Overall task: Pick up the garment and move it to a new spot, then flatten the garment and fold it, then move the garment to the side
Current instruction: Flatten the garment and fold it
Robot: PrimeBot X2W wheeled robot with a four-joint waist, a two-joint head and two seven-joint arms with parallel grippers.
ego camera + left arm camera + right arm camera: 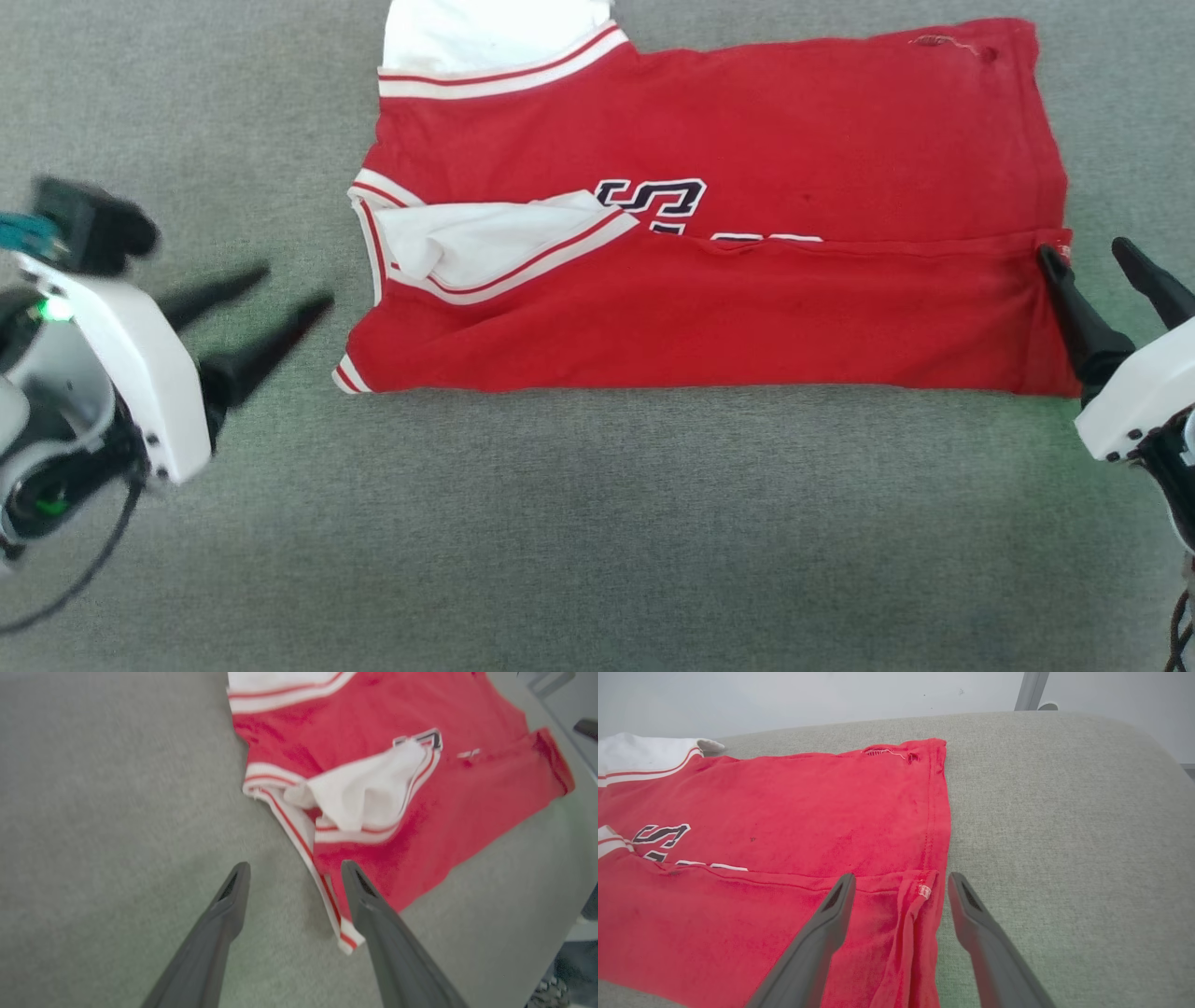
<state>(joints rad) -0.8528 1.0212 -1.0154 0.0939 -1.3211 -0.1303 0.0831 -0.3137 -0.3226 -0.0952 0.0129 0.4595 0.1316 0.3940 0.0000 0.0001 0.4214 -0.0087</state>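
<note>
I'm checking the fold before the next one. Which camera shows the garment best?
The head view: the garment lies nearly whole there, its near part folded over the lettering, with only the far white sleeve cropped. The left wrist view shows its sleeve end, blurred. The right wrist view shows its hem end sharply.

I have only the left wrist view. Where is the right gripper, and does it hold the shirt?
Observer: The right gripper is open at the red shirt's hem corner and holds nothing.
Operator: Are both its fingers over fabric?
Observer: No. One finger is over the shirt, the other over the grey fabric surface.
Operator: Any damage near that hem?
Observer: Yes, there is a small hole with loose stitching at the far hem corner.
</note>
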